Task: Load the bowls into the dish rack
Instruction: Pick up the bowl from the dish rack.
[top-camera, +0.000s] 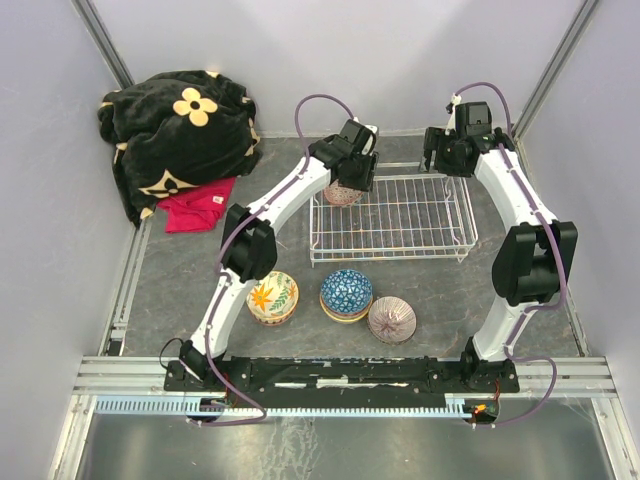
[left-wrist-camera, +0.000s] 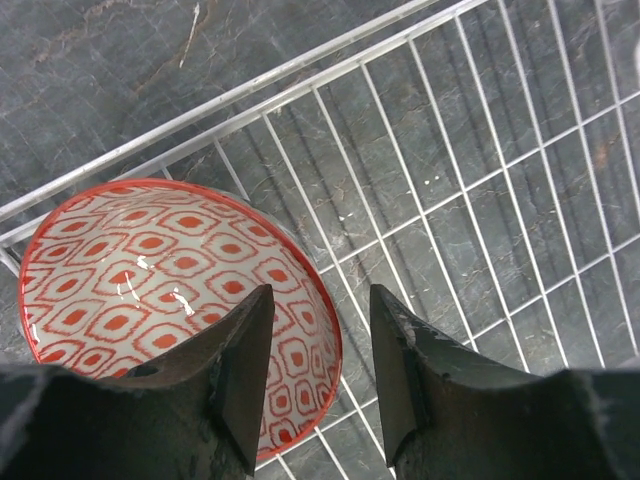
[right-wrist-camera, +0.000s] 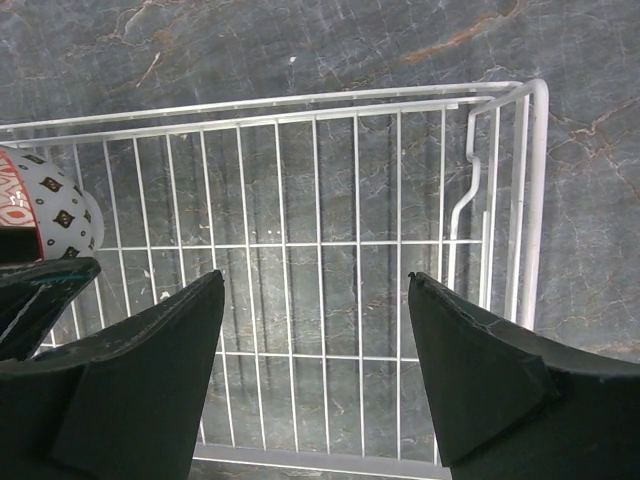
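Top external view first: the grey table (top-camera: 180, 290) carries the dish rack (top-camera: 400, 215) in its middle. The rack holds one bowl only. Three more wait on the table near the arm bases: a yellow bowl (top-camera: 272, 297), a blue bowl (top-camera: 346, 291) that seems to sit on another, and a purple-white bowl (top-camera: 391, 319).

The red-patterned bowl (left-wrist-camera: 150, 270) lies in the rack's far-left corner, close against the side wires. Whether it sits flat on the grid I cannot tell.

The left gripper (left-wrist-camera: 320, 300) hangs right over it with its jaws parted. The bowl's near rim (left-wrist-camera: 335, 370) shows in the gap, and neither finger visibly presses it, so I judge the bowl released. The right gripper (right-wrist-camera: 315, 280) hovers spread wide over the rack's other end, holding nothing.

To finish this step well, the left arm should rise straight up. One of its fingers (left-wrist-camera: 245, 370) overlaps the bowl's inside, so a sideways pull could hook the rim and drag or tip the bowl. Once clear, the nearest table bowl is the sensible next pick.
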